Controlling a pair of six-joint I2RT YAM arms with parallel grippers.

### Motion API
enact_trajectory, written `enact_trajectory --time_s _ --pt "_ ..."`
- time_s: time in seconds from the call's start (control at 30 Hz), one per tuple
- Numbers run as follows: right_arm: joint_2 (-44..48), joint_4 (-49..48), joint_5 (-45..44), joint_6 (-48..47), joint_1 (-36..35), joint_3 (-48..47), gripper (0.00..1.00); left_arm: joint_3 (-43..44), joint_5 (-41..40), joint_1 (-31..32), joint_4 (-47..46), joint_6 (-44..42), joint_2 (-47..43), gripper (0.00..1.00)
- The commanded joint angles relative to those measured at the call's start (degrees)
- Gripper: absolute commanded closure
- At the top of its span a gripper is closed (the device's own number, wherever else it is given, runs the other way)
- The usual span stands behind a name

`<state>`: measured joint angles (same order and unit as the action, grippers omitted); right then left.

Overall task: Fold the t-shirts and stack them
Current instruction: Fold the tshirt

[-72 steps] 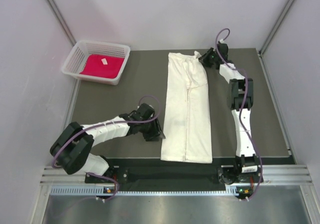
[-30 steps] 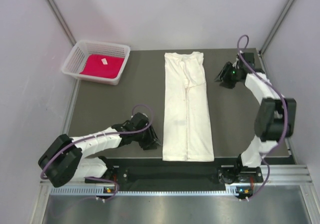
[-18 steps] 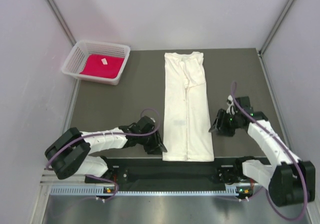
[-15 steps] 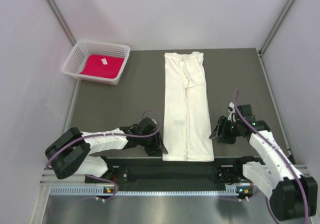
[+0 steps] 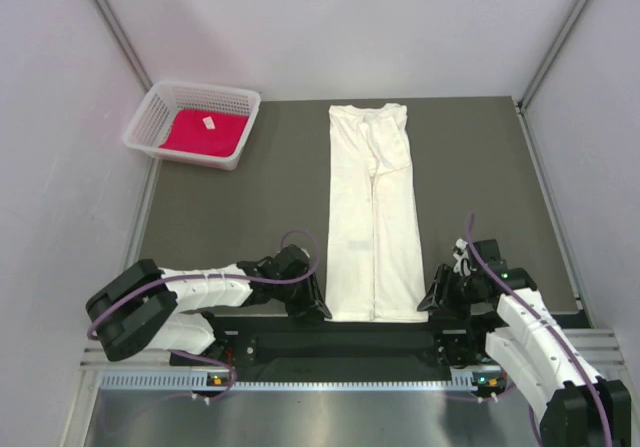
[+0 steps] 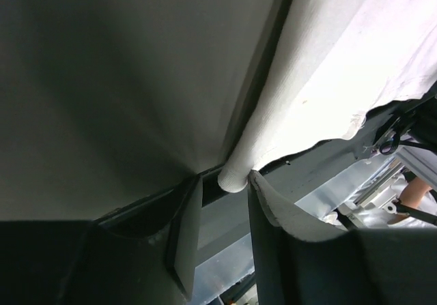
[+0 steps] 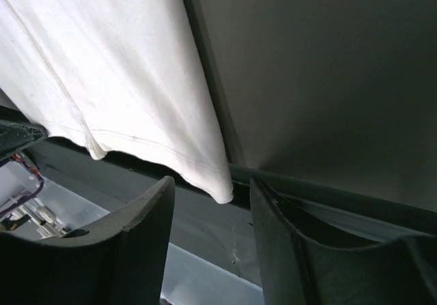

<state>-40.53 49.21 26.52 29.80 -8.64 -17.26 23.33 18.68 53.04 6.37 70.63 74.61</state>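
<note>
The cream-white t-shirt (image 5: pixel 374 217) lies folded into a long narrow strip down the middle of the dark table, its hem at the near edge. My left gripper (image 5: pixel 318 309) is open at the strip's near left corner; in the left wrist view that rolled corner (image 6: pixel 235 175) sits just beyond the fingertips. My right gripper (image 5: pixel 432 302) is open at the near right corner, and in the right wrist view the hem corner (image 7: pixel 220 190) hangs over the table edge between the fingers. The red-magenta t-shirt (image 5: pixel 207 131) with a white tag lies in the basket.
The white mesh basket (image 5: pixel 165 98) stands at the table's far left corner. Grey walls enclose the table on three sides. A metal rail (image 5: pixel 330 377) with the arm bases runs along the near edge.
My right arm has swung from the far right of the table down to the shirt's near right corner. My left gripper has slid toward the near left corner. The shirt's top has been laid flat.
</note>
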Motion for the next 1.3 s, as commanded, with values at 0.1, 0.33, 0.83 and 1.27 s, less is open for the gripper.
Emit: enact_trajectory --time_s 0.1,0.33,0.83,1.27 --pt "-1.30 -2.10 1.60 -0.09 -0.85 0.03 0.52 0.31 -1.63 0.14 -1.36 -0.32 1.86 0.62" --pt "-3.23 -2.89 2.04 -1.41 -0.76 0.29 0.55 1.18 -2.68 0.05 -0.84 -0.76 0.89 0.63" --pt "-4.02 -4.21 2.92 -1.76 -0.76 1.00 0.58 5.32 -6.11 -0.04 2.95 -5.24 1.49 0.61" --pt "-4.38 -5.09 3.44 -1.15 -0.76 1.52 0.82 4.79 -4.53 0.05 0.40 -6.47 3.79 1.00"
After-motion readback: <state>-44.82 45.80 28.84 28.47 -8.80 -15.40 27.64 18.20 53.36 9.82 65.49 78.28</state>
